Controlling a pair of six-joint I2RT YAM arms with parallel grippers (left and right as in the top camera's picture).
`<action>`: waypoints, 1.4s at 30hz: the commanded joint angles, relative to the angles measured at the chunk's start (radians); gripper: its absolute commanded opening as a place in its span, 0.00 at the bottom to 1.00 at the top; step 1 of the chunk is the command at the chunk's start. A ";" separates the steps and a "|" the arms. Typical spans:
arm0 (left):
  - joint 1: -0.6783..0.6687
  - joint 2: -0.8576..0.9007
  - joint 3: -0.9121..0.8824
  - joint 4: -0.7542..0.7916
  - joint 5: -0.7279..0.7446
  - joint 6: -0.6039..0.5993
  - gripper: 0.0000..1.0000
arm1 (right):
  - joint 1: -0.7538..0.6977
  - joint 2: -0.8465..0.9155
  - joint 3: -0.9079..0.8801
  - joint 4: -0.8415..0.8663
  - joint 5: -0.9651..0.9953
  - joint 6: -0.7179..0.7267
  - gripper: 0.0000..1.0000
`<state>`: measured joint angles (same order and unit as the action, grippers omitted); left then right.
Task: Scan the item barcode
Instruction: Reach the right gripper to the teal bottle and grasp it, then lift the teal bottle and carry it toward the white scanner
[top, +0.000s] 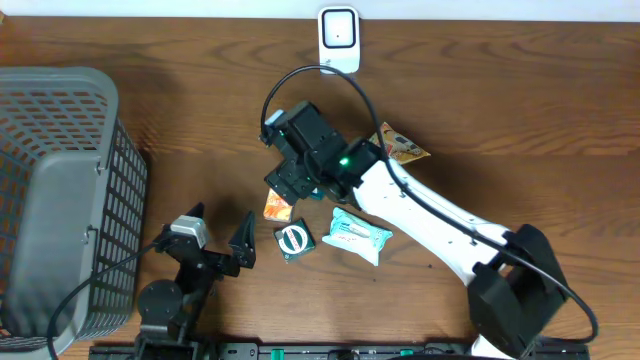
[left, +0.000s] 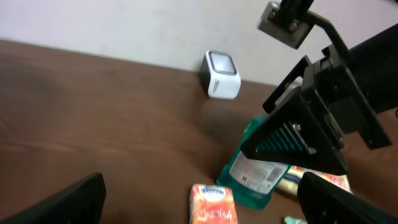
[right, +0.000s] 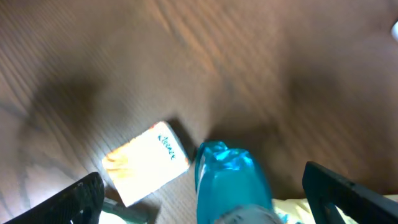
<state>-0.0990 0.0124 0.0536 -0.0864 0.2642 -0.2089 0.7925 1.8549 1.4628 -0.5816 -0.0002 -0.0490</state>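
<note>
Grey mesh, the basket (top: 60, 120) sits far left of the scanner (top: 338, 40) and nearer the arm bases, at the left edge of the table (top: 520, 90).

Next comes your left gripper (top: 222, 218), left of the scanner and close to the near edge. Its jaws stand wide apart with nothing between them. Its camera looks up the table at the scanner against the back wall.

Slightly left of the scanner, about halfway down the table, the orange carton (top: 278, 207) lies flat on the wood. The green pack (top: 293, 240) lies just nearer the bases than the carton.

Your right gripper (top: 298, 183) hangs over the table a little left of the scanner's line, about midway down. Its jaws are spread wide and grip nothing. The teal bottle (right: 227, 180) lies under it, between the two fingers and touching neither, with one end close beside the carton. The bottle is well short of the scanner. A white label shows on it in the left wrist view, but you cannot tell whether a barcode faces the scanner.

Right of the scanner's line, the tissue pack (top: 360, 235) lies beside the green pack. The snack bag (top: 402, 148) lies closer to the scanner, one corner hidden by the white arm (top: 440, 225).
</note>
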 joint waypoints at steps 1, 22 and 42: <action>0.002 0.003 -0.005 -0.030 -0.013 0.021 0.98 | 0.008 0.008 0.015 0.001 -0.006 -0.013 0.96; 0.002 0.011 -0.005 -0.069 -0.048 0.020 0.98 | -0.013 0.095 0.014 -0.027 0.043 -0.013 0.49; 0.002 0.011 -0.005 -0.069 -0.048 0.020 0.98 | -0.102 -0.119 0.028 -0.115 -0.336 -0.013 0.05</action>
<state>-0.0990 0.0208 0.0643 -0.1276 0.2253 -0.2054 0.7341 1.8618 1.4799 -0.6922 -0.1757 -0.0593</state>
